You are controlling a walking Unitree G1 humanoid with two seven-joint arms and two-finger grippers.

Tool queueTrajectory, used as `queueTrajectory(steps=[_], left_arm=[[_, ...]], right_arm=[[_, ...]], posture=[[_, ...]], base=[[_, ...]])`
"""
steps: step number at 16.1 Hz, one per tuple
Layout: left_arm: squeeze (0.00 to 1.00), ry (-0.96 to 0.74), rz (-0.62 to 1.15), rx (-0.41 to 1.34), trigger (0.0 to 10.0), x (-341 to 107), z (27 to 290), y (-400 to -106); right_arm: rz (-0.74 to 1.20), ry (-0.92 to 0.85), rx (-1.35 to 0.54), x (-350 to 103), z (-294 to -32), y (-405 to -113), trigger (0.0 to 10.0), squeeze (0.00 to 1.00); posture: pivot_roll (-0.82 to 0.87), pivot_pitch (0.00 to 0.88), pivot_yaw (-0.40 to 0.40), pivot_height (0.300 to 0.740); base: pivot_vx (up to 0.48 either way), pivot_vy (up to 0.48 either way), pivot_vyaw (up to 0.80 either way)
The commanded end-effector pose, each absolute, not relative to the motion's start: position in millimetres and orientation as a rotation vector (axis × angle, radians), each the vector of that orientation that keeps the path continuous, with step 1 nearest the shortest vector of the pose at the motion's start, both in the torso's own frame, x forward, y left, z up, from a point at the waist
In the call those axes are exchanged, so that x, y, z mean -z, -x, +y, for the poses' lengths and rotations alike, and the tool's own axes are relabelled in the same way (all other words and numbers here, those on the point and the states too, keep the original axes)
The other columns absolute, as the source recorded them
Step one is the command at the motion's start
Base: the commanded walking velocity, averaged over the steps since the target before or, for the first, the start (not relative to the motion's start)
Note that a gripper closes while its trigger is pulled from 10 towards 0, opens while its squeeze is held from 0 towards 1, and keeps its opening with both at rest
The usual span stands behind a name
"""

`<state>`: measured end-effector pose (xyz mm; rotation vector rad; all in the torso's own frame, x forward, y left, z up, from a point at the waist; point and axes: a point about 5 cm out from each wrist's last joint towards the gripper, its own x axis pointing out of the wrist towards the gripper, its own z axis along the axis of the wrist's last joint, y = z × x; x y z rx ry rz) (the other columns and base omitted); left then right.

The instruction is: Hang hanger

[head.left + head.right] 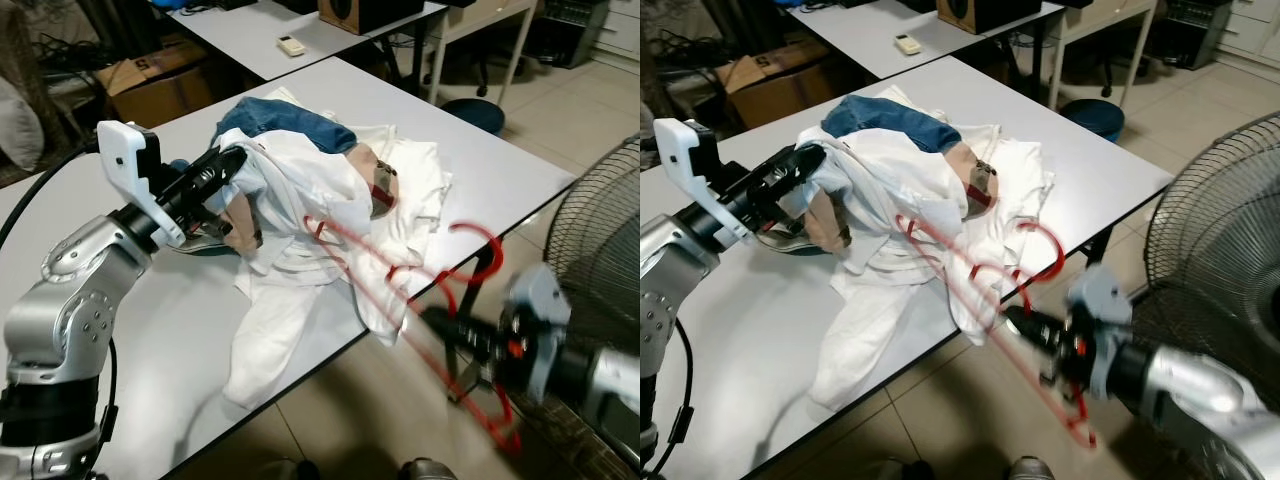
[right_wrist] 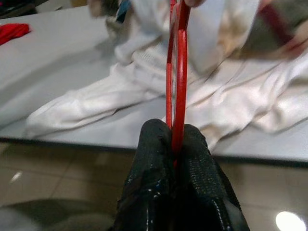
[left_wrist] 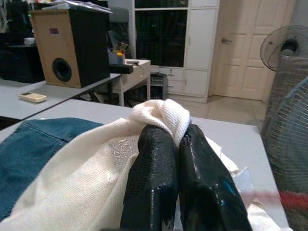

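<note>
While blurred in both eye views, red hanger (image 1: 975, 275) visible slanting from the clothes pile off the near edge of the grey table (image 1: 190, 330), hook end (image 1: 478, 245) curling up past the table edge. Clamped low on that hanger: right gripper (image 2: 177, 144), jaws closed tight on the thin red frame, off the table's near edge above the tiled floor (image 1: 350, 400). Upper part of the hanger in the air in front of the white shirt (image 1: 300, 215), not threaded inside.

Over on the left side of the pile: left gripper (image 3: 179, 139), jaws pressed together on a bunched fold of white knit fabric, collar or hem unclear. Left arm (image 1: 75, 300), silver, reaching across the table from the near left.

Heaped mid-table: white shirt on top with a long sleeve trailing toward the near edge, blue denim garment (image 1: 285, 120) behind it at the far side, a tan and dark patch of another garment (image 1: 375, 180) poking out between the whites.

Beside the right arm: round wire-guarded fan (image 1: 1225, 230), close to the table's right corner. Farther back: second grey table (image 1: 260, 30) carrying a small white remote (image 1: 291, 45), and a wooden speaker box (image 3: 72, 45). Cardboard box (image 1: 150, 80) on the floor behind the left side.
</note>
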<state>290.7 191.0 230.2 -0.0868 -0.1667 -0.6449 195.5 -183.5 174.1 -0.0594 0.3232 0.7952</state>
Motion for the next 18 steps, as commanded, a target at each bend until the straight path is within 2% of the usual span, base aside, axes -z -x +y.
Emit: queueTrajectory(steps=[1,6,10,11,14,15,16,18], left_arm=[[0.00,0.076,-0.168,0.662,0.0,-232.7,192.1,-286.8],[0.00,0.038,-0.117,0.693,0.0,-225.1,195.0,-280.0],[0.00,0.018,0.004,0.999,0.0,-211.9,163.6,-254.7],[0.00,-0.050,0.028,0.984,0.0,-205.8,157.0,-257.4],[0.00,-0.140,-0.044,0.826,0.0,-216.3,163.6,-275.5],[0.00,-0.173,-0.027,0.840,0.0,-215.1,164.2,-274.1],[0.00,-0.241,0.022,0.862,0.0,-209.9,166.2,-270.4],[0.00,-0.506,0.202,0.776,0.0,-187.6,182.3,-271.6]], right_arm=[[0.291,0.067,-0.780,-177.8,-183.9,-198.9,10.0,0.00],[0.238,0.037,-0.731,-188.1,-192.0,-204.1,10.0,0.00],[0.294,-0.149,-0.773,-168.4,-175.1,-213.6,10.0,0.00],[0.337,-0.202,-0.799,-160.4,-164.4,-223.2,10.0,0.00],[0.390,-0.248,-0.827,-159.6,-158.6,-234.2,10.0,0.00],[0.383,-0.257,-0.832,-161.2,-158.0,-235.3,10.0,0.00],[0.353,-0.291,-0.841,-167.3,-156.5,-238.9,10.0,0.00],[0.289,-0.425,-0.843,-181.8,-154.8,-247.5,10.0,0.00]], posture=[[-0.17,0.072,0.127,0.740],[-0.18,0.078,0.124,0.740],[-0.18,0.072,0.133,0.740],[-0.18,0.070,0.132,0.740],[-0.17,0.067,0.125,0.740],[-0.17,0.066,0.122,0.740],[-0.17,0.067,0.121,0.740],[-0.17,0.068,0.120,0.740]], base=[[0.000,0.000,0.00],[0.000,0.000,0.00],[0.000,0.000,0.00],[0.000,0.000,0.00],[0.000,0.000,0.00],[0.000,0.000,0.00],[0.000,0.000,0.00],[0.000,0.000,0.00]])
